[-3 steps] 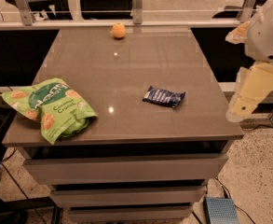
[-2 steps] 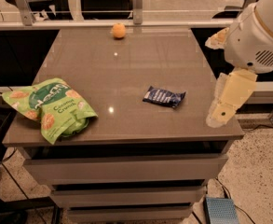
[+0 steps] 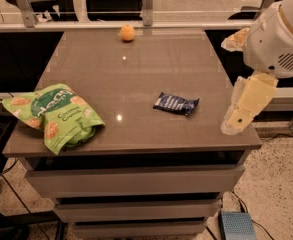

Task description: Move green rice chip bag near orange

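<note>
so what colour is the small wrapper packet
Dark blue packet, camera view; gripper at the table edge.

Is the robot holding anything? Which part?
Nothing. The gripper hangs at the right edge of the table; the green rice chip bag, orange and blue packet lie untouched on it.

Dark-blue wrapper packet [image 3: 176,103] flat on glossy grey table [image 3: 136,69].

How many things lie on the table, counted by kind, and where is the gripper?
Snack bags: 1, the green rice chip bag
Small wrapped packets: 1, the dark-blue packet
Fruit: 1, the orange
Total: 3
The gripper hangs over the right front edge of the table, apart from all three.
</note>
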You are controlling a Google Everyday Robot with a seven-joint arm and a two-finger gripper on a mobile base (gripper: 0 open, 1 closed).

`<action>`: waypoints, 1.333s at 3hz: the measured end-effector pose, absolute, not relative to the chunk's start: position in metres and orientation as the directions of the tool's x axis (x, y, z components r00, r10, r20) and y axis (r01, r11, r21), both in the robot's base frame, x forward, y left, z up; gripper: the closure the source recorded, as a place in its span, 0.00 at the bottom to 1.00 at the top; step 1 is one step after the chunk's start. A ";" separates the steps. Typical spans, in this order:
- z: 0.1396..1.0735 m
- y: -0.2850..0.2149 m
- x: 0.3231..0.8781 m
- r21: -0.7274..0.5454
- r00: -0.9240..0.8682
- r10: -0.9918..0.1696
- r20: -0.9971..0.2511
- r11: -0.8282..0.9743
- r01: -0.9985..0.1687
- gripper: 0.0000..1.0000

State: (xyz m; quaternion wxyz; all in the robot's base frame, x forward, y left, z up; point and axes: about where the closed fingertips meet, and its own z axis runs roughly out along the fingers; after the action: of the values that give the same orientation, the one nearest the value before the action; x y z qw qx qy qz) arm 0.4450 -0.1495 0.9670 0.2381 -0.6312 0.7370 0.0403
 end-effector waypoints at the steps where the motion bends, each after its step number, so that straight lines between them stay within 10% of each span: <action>1: 0.965 -0.111 0.443 -0.240 -0.056 -0.874 -0.483 0.193 -0.951 0.00; 4: 0.935 0.062 0.429 -0.229 0.075 -0.728 -0.681 0.115 -0.967 0.00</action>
State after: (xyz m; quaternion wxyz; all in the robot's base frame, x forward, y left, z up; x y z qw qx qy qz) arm 0.4293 0.0620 0.9352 0.3517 -0.6434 0.6585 0.1694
